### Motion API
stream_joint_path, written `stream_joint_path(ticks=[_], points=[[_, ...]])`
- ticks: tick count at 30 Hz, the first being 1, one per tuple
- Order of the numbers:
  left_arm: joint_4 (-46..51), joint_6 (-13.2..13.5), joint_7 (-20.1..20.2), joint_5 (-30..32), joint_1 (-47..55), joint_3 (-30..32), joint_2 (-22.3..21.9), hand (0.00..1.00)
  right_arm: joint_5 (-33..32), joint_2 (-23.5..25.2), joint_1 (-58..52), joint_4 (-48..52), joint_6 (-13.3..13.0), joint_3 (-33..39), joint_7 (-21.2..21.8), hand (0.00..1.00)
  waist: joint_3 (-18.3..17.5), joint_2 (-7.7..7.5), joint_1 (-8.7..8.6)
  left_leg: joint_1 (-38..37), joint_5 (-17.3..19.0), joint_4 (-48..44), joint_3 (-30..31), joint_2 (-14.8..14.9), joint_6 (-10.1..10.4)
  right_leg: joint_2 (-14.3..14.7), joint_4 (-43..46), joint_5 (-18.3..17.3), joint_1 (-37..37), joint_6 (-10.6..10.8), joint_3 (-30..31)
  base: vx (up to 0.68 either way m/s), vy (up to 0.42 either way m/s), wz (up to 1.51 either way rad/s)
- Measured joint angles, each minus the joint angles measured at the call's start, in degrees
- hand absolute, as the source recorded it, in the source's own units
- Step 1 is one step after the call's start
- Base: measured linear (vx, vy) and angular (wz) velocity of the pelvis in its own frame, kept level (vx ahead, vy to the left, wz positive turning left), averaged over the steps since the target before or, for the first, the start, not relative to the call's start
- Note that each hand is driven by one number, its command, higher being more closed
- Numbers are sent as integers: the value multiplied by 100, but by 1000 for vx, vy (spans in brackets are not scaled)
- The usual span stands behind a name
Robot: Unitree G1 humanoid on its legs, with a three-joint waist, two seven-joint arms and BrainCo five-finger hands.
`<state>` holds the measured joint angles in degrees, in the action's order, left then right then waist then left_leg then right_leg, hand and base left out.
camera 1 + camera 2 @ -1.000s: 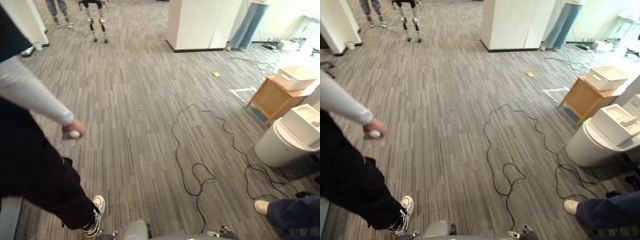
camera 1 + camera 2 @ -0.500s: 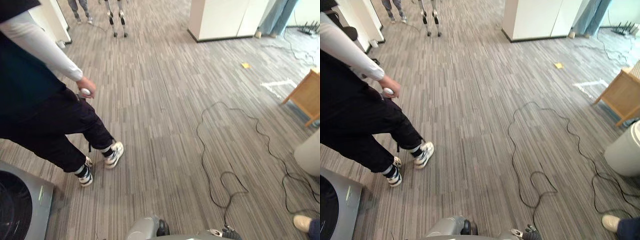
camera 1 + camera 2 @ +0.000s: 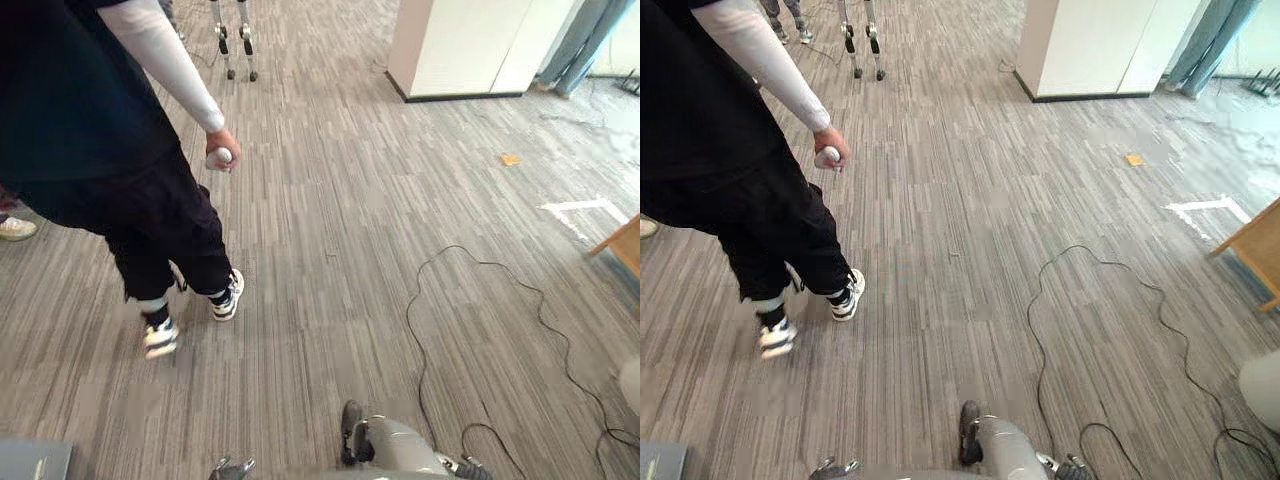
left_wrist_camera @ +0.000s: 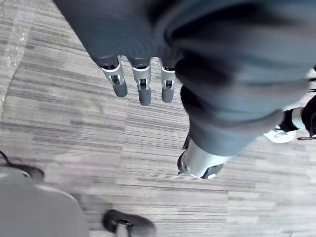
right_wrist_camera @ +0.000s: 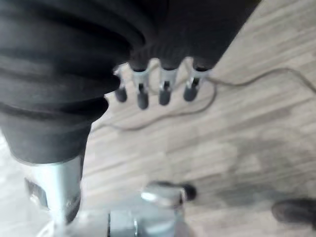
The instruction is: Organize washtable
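Observation:
My left hand (image 4: 143, 91) hangs above the grey striped carpet. Its fingers are straight and its thumb (image 4: 197, 163) stands apart, with nothing between them. My right hand (image 5: 164, 89) hangs the same way over the carpet, fingers straight and nothing held.
A person (image 3: 110, 150) in dark clothes and a white sleeve stands close on the left, holding a small white object (image 3: 220, 157). A white pillar (image 3: 470, 50) stands at the back, and a wooden table corner (image 3: 625, 245) at the right edge. A yellow scrap (image 3: 511, 159) lies on the floor.
The camera has swung, so the whole picture has shifted. The grey machine at lower left has slid almost out of view. The person has stepped and now stands nearer the middle.

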<state>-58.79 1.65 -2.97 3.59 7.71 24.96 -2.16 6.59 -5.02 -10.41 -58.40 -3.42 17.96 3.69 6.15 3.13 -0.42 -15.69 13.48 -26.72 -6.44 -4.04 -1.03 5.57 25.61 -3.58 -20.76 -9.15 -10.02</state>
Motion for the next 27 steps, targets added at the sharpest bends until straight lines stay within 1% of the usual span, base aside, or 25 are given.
stream_joint_path(ticks=[1,2,3,4,5,6,7,9,10,11,12,13,14,15,16,17,18,19,20,21,22,23,24,25,27], points=[[29,4,8,0,-7,70,-33,0,-5,-2,-6,37,1,-2,0,0,23,18,-38,180,-487,-549,-80,2,-67,-45,6,-113,181,73,46,954,56,-2],[49,11,25,2,-12,135,-51,0,-58,-20,-44,165,10,2,-3,0,56,70,-62,755,-1478,-1981,-283,259,-159,-67,-179,-343,619,252,129,396,11,0],[110,11,34,-1,-11,174,-50,0,-56,-28,-107,203,6,-5,-3,0,49,105,-68,1052,-1465,-2701,-396,504,-162,-41,-238,-436,816,236,144,619,36,-1],[275,19,27,-10,-7,228,-26,0,-50,-24,-113,170,12,-80,-12,0,86,40,-3,1573,-1394,-3792,-667,1025,-243,-6,-330,-619,1234,241,229,573,24,-28],[366,19,18,-13,34,219,39,0,-47,-6,-98,120,10,-168,-13,0,112,-93,145,2033,-1206,-4416,-842,1415,-434,-12,-523,-718,1652,276,441,671,39,-45],[411,8,24,-41,59,236,46,0,-44,3,-90,101,11,-216,-16,0,104,-149,203,2261,-1092,-4556,-840,1529,-436,-38,-638,-753,1817,316,558,495,78,-72],[426,8,13,-51,129,208,124,0,-44,30,-27,8,7,-231,-11,0,117,-242,299,2694,-851,-4541,-738,1608,-314,-151,-811,-848,2112,406,777,481,141,-71],[420,-2,-7,-64,244,143,128,0,-43,44,125,-90,38,-233,-19,0,131,-303,324,3337,-528,-3797,-606,1525,9,-438,-1031,-1125,2578,580,1038,538,233,-53],[423,-3,-14,-76,271,119,139,0,-47,47,123,-92,50,-230,-21,0,133,-308,313,3468,-444,-3419,-612,1450,104,-545,-1095,-1201,2707,662,1072,519,295,-21],[405,7,-48,-69,305,-18,140,0,-47,51,128,-111,61,-221,-16,0,129,-325,314,3604,-399,-2293,-642,1252,179,-793,-1111,-1355,2900,796,1110,672,404,-21],[402,46,-91,-68,368,-160,144,0,-44,21,141,-106,59,-226,-7,0,124,-274,340,3598,-537,-285,-680,1042,316,-1063,-1094,-1736,3158,1023,1193,831,513,-32],[351,70,-87,-71,464,-230,163,0,-43,14,149,-132,58,-233,-19,0,91,-268,412,3525,-1196,273,-677,967,263,-1194,-1111,-1974,3349,1145,1325,753,466,-40],[264,83,-86,-67,463,-251,275,0,-40,59,173,-228,53,-236,-26,0,5,-356,451,3511,-949,164,-810,789,-34,-1310,-1125,-1971,3391,1006,1534,820,455,-18],[215,114,-89,-63,452,-299,322,0,-24,69,238,-279,23,-290,4,0,-151,-425,414,3621,-652,17,-817,691,-112,-1266,-880,-1800,3269,916,1872,692,366,-4],[198,144,-80,-62,456,-300,378,0,-12,128,244,-288,-16,-343,-1,0,-214,-541,447,3564,-471,-21,-889,535,-286,-1326,-418,-1611,3127,1002,2144,815,424,9],[189,144,-86,-61,471,-300,415,0,6,169,243,-323,-20,-333,-4,0,-258,-614,456,3504,-453,-47,-957,457,-382,-1369,-227,-1566,3089,1054,2207,530,273,2],[104,144,-86,-61,460,-312,449,0,25,180,244,-332,-20,-321,4,0,-285,-636,444,3375,-327,-100,-1031,367,-615,-1345,159,-1429,3035,1157,2330,625,306,0],[29,136,-86,-58,427,-446,514,0,27,178,235,-381,-44,-312,11,0,-305,-650,439,3154,-114,-124,-1075,254,-707,-1336,850,-1091,2837,1401,2462,633,298,-16],[-34,135,-81,-40,402,-551,574,0,28,175,240,-379,-63,-303,17,0,-310,-667,434,2858,77,-35,-1160,155,-730,-1232,1868,-700,2518,1809,2683,502,248,-26],[-84,118,-77,-6,382,-621,622,0,27,178,238,-383,-64,-293,19,0,-316,-685,424,2685,123,60,-1196,92,-704,-1138,2504,-489,2303,2121,2808,481,232,-31],[-188,91,-75,86,341,-823,699,0,24,158,214,-382,-63,-250,23,0,-304,-663,357,2304,164,297,-1208,13,-680,-1047,3510,-264,1928,2309,2705,271,126,-20],[-205,80,-74,138,345,-965,725,0,25,131,188,-379,-63,-250,20,0,-292,-627,265,1959,162,549,-1201,-36,-678,-1099,3951,-340,1687,2146,2350,389,174,-26],[-276,68,-73,165,321,-1126,746,0,17,96,157,-376,-61,-224,21,0,-242,-540,261,1491,134,883,-1213,-49,-632,-1183,4111,-662,1429,1634,1878,237,100,-27],[-293,67,-68,171,320,-1194,758,0,5,88,148,-372,-63,-206,18,0,-202,-467,246,1281,114,1056,-1225,-47,-601,-1183,4010,-823,1320,1467,1691,269,104,-24],[-360,71,-64,187,250,-1176,814,0,3,164,109,-326,-72,-209,17,0,-199,-536,59,812,95,1441,-1141,-28,-546,-1126,2868,-1396,966,1212,1152,229,45,5]])
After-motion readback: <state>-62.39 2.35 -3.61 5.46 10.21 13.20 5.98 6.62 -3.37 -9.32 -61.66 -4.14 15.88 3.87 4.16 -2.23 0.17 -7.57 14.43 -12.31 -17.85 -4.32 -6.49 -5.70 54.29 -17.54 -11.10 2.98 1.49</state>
